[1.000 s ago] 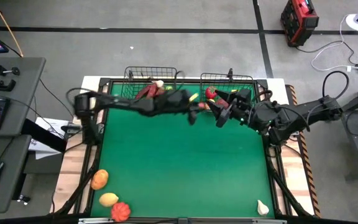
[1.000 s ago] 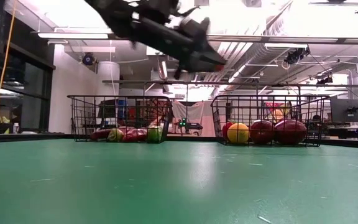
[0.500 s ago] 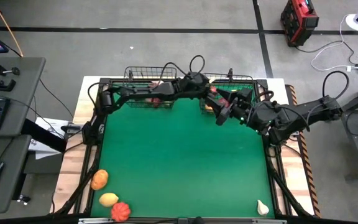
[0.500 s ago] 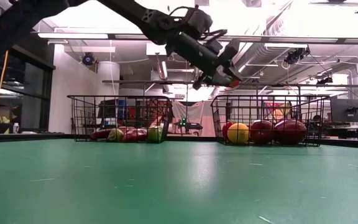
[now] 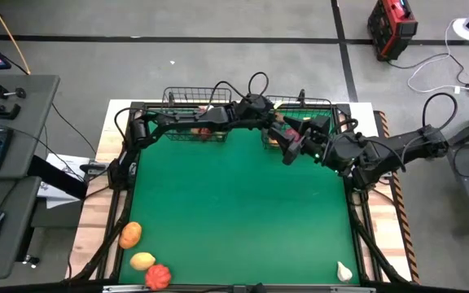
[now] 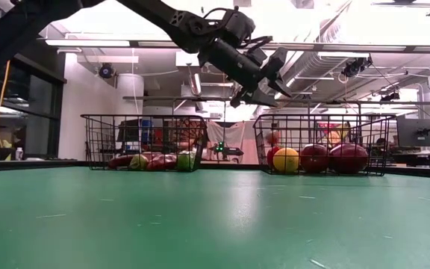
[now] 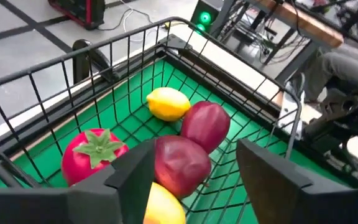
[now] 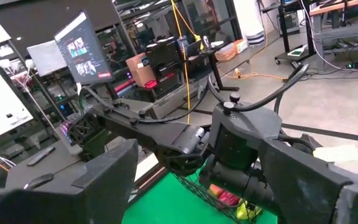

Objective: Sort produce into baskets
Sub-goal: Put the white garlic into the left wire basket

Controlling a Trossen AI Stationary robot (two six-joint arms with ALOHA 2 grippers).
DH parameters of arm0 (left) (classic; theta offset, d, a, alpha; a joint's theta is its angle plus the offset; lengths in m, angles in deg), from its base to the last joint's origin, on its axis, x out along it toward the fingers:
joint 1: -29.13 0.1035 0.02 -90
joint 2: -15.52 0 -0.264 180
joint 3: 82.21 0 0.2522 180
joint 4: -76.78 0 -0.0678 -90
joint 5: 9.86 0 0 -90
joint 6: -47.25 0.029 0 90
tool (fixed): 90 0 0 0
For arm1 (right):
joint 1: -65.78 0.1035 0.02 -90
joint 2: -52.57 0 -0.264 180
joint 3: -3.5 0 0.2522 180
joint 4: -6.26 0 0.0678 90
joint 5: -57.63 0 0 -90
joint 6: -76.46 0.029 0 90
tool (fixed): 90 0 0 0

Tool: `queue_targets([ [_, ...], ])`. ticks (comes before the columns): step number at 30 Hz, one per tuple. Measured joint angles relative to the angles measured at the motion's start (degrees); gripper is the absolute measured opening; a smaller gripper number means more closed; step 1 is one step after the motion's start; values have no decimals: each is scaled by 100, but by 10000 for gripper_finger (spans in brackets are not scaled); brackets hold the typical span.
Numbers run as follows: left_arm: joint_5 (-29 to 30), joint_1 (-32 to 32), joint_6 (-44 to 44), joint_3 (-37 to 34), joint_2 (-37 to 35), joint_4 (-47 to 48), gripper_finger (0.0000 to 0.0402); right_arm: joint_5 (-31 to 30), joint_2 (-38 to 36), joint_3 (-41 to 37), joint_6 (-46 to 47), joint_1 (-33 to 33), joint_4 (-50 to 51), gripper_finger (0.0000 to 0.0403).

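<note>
Two black wire baskets stand at the table's far edge: the left basket point(image 5: 198, 110) point(image 6: 144, 142) and the right basket point(image 5: 300, 114) point(image 6: 319, 142). My left gripper point(image 5: 279, 130) point(image 6: 271, 84) point(image 7: 194, 180) is open and empty above the right basket's left part. Below it lie a lemon point(image 7: 168, 103), two maroon fruits point(image 7: 204, 124), a red piece with a green top point(image 7: 92, 155) and a yellow piece point(image 7: 163, 208). A reddish piece point(image 6: 273, 137) shows above the others inside the basket. My right gripper point(image 5: 290, 153) point(image 8: 207, 186) is open and empty beside that basket's near left corner.
An orange piece point(image 5: 130, 234), a yellow piece point(image 5: 142, 260) and a red piece point(image 5: 158, 276) lie at the table's near left corner. A white piece point(image 5: 344, 271) lies at the near right. The left basket holds red and green pieces point(image 6: 159, 161).
My left gripper has gone toward the table's far right, from over the gap between the baskets to above the right basket. It has opened and let go of a reddish piece, which now shows inside the right basket. My right gripper has kept still.
</note>
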Motion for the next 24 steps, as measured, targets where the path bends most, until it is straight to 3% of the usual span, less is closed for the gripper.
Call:
queue_targets([
  [3, -203, 0, 152, 0, -24, 241, 232, 18, 0, 0, 1, 6, 11, 326],
  [9, -1431, -107, 593, -2, -321, 1745, 241, 101, 0, 0, 4, 206, 212, 326],
  [15, -1566, -803, 1539, -203, -752, 2982, 241, 347, 0, 0, 465, 584, 897, 326],
  [20, -1089, -1556, 1668, -1321, -1654, 2390, 241, 514, 0, 0, 1197, 1005, 1738, 326],
  [24, -553, -2155, 1123, -2882, -2738, 1425, 241, 1444, 12, 0, 2387, 1467, 2699, 326],
])
